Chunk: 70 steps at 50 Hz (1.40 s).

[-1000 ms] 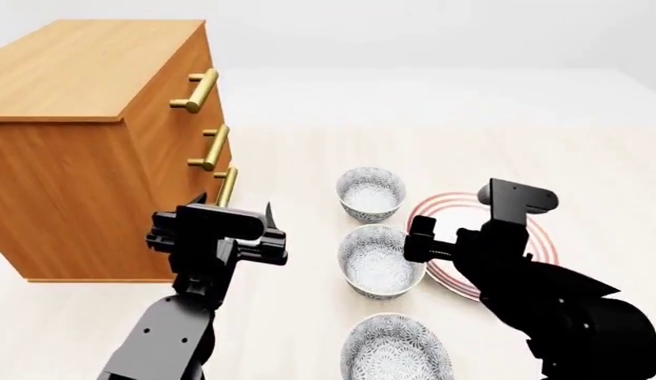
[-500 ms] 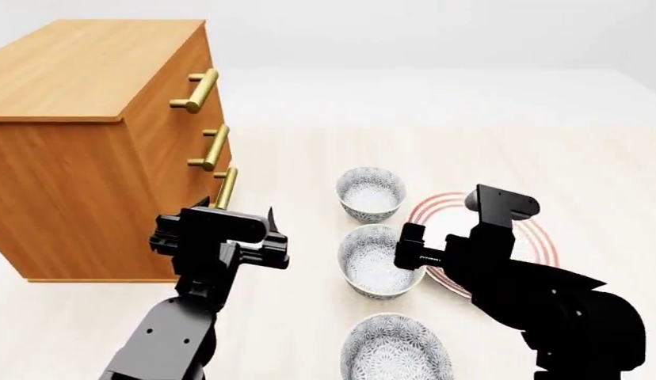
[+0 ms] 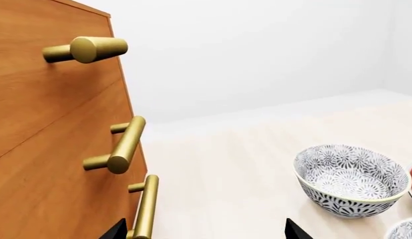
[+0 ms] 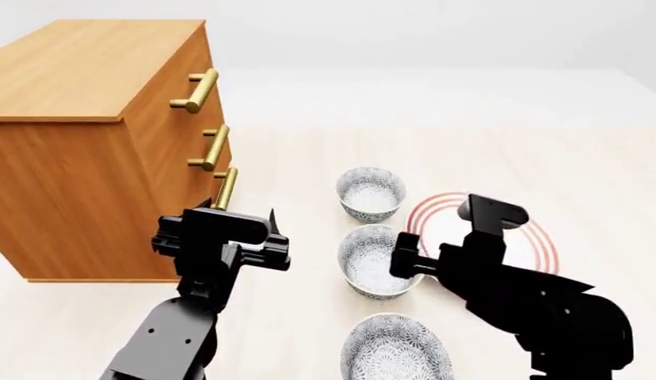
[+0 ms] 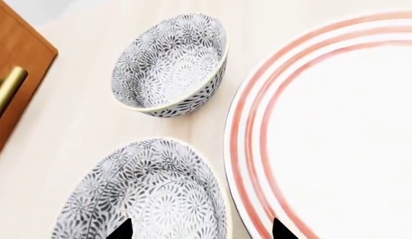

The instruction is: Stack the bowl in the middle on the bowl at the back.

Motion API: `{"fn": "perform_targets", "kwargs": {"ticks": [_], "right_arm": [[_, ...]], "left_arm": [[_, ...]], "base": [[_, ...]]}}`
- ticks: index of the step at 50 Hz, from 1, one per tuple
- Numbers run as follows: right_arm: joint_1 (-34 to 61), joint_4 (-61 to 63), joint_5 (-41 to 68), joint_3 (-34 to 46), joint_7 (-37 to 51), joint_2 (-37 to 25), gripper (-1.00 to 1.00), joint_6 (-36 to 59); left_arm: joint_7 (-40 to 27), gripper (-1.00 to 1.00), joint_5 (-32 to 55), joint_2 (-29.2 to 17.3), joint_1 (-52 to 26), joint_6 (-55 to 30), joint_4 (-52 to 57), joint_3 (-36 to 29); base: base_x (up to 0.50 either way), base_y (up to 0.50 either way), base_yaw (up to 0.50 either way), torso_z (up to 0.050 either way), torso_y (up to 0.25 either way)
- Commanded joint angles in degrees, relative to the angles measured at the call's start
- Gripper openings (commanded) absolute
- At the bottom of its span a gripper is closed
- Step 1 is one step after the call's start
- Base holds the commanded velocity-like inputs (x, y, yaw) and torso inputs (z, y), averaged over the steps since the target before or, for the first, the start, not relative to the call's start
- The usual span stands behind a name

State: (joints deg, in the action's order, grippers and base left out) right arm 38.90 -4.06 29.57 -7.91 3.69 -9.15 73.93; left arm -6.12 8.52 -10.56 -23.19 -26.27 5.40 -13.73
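Head view shows a pale wooden floor or tabletop (image 4: 307,150) filling most of the frame, with a large wooden chest of drawers (image 4: 85,142) in the upper left; three brass bar handles (image 4: 208,148) run down its front face. No brand, label or writing can be read on anything. Two black robot arms rise from the lower edge. The left gripper (image 4: 273,237) sits left of centre, just in front of the lowest handle, touching nothing; the left wrist view shows its two tips set wide apart with the lowest handle showing between them. The right gripper (image 4: 400,257) is right of centre, at the right rim of the bowl in the middle (image 4: 378,260). The right wrist view shows its two tips apart, one over that bowl's patterned inside and one over the edge of the plate, so the bowl's rim lies between them; whether they touch it cannot be told. A flat white plate (image 4: 534,237) with red rings lies at centre right, partly hidden by the right arm. Three small white bowls with a grey-blue floral pattern stand in a line down the centre, apart from one another: the bowl at the back (image 4: 371,192) uppermost, the bowl in the middle below it, and a third bowl (image 4: 397,348) at the bottom edge.
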Motion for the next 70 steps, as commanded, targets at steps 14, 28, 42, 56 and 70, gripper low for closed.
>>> {"fn": "perform_targets", "kwargs": {"ticks": [14,28,42,56,70], "right_arm": [[-0.72,-1.66,0.73,2.88,-1.40,-0.43,1.00,-1.45],[-0.90,-1.85,1.23,4.73,-2.23,-0.70,1.00,-1.87],[-0.97,-2.25,1.74,5.96,-2.80,-0.97,1.00,-2.17],[-1.25,-2.49,2.20,7.08,-3.31,-1.29,-1.00,-2.53],[-1.49,-2.26,2.78,7.85,-3.55,-1.52,-1.00,-2.67]], "left_arm": [[-0.49,1.00,0.60,-0.43,-0.23,0.46,-0.79,-0.68],[-0.64,1.00,1.12,-0.67,-0.33,0.44,-0.99,-1.01],[-0.88,1.00,1.55,-0.84,-0.48,0.67,-1.52,-1.27],[-0.96,1.00,2.07,-1.00,-0.55,0.97,-2.28,-1.52],[-1.10,1.00,2.54,-1.23,-0.50,1.11,-2.48,-1.80]], "base": [[0.00,0.00,0.00,0.000,0.000],[0.00,0.00,0.00,0.000,0.000],[0.00,0.00,0.00,0.000,0.000],[0.00,0.00,0.00,0.000,0.000],[0.00,0.00,0.00,0.000,0.000]]}}
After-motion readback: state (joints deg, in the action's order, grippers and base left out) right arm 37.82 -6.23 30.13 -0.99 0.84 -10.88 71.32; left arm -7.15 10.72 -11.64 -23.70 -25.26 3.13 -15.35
